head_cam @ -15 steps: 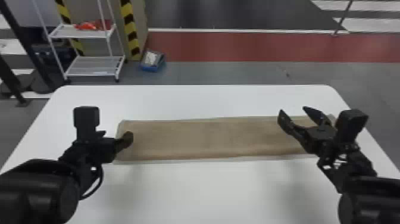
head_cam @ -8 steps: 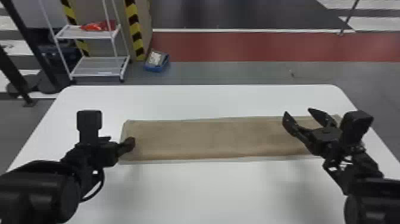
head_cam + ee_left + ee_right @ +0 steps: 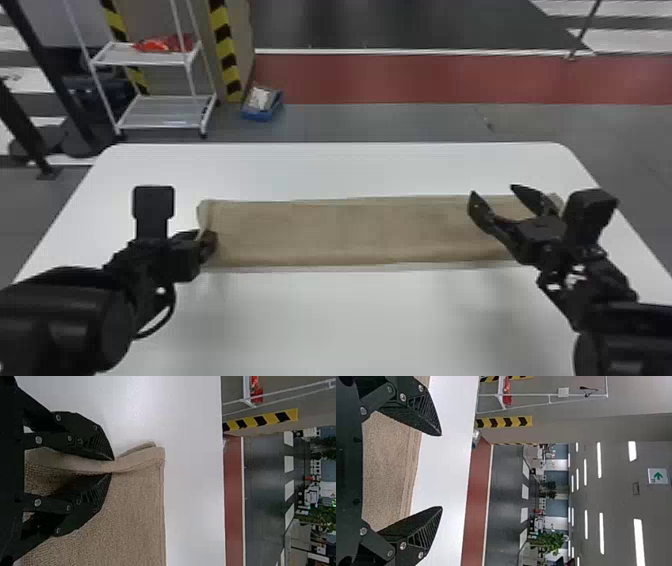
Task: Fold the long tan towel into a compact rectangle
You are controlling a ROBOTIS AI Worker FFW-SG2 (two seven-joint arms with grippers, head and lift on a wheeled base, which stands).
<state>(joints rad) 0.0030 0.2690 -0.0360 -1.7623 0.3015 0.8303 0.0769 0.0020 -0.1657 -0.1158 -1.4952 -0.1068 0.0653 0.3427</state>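
Note:
The tan towel (image 3: 350, 230) lies flat as a long strip from left to right across the white table. At its left end is my left gripper (image 3: 209, 245). In the left wrist view my left gripper (image 3: 113, 467) is shut on the end edge of the towel (image 3: 134, 510), pinching a raised fold, with a bit of the edge sticking out past the fingertips. My right gripper (image 3: 500, 195) stands over the right part of the towel with its fingers spread. In the right wrist view nothing is between the tips of my right gripper (image 3: 441, 471), and the towel (image 3: 387, 463) lies below.
The white table (image 3: 320, 320) extends in front of and behind the towel. Beyond its far edge stand a white shelf rack (image 3: 160, 112) with red items on it and a blue box (image 3: 262, 107) on the floor.
In the head view the table, towel and both arms have shifted slightly right together, with the background too. Both grippers look the same relative to the towel.

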